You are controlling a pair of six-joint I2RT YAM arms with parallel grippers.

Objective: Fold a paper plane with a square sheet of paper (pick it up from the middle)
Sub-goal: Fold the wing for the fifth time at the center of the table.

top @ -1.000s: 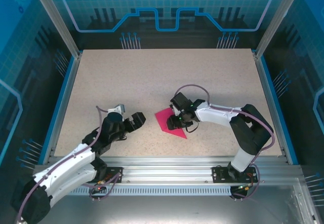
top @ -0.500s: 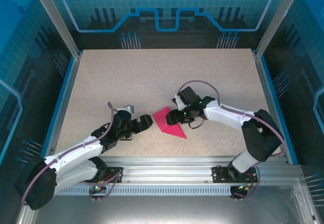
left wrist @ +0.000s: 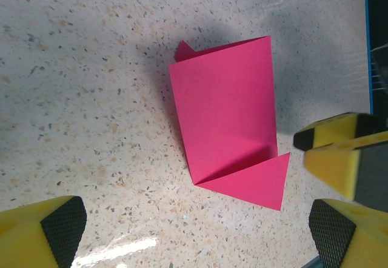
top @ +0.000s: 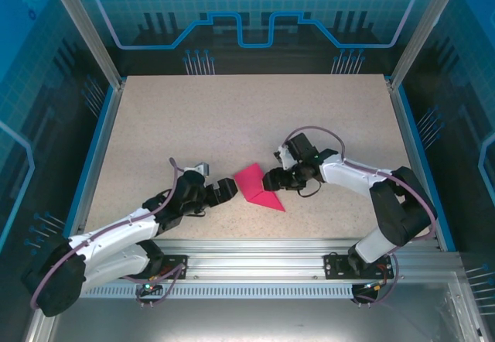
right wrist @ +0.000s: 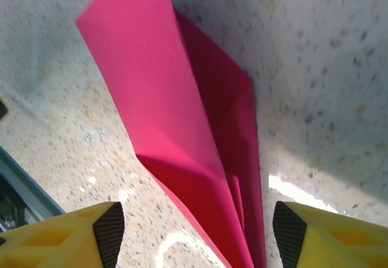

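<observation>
The magenta-pink sheet of paper lies partly folded on the table between both grippers. In the left wrist view the paper shows one large folded panel and a triangular flap at its lower right. My left gripper stands open just left of the sheet; in its own view the left gripper has bare table between its pads. My right gripper is at the sheet's right edge, open. In the right wrist view a raised fold of the paper runs between the wide-apart pads of the right gripper, touching neither.
The speckled beige table is bounded by blue side rails and an aluminium rail along the near edge. The right gripper's yellow fingers sit close to the paper's triangular flap.
The right gripper has stayed at the paper's right edge and opened wider. The left gripper has moved right, up to the sheet's left edge.
</observation>
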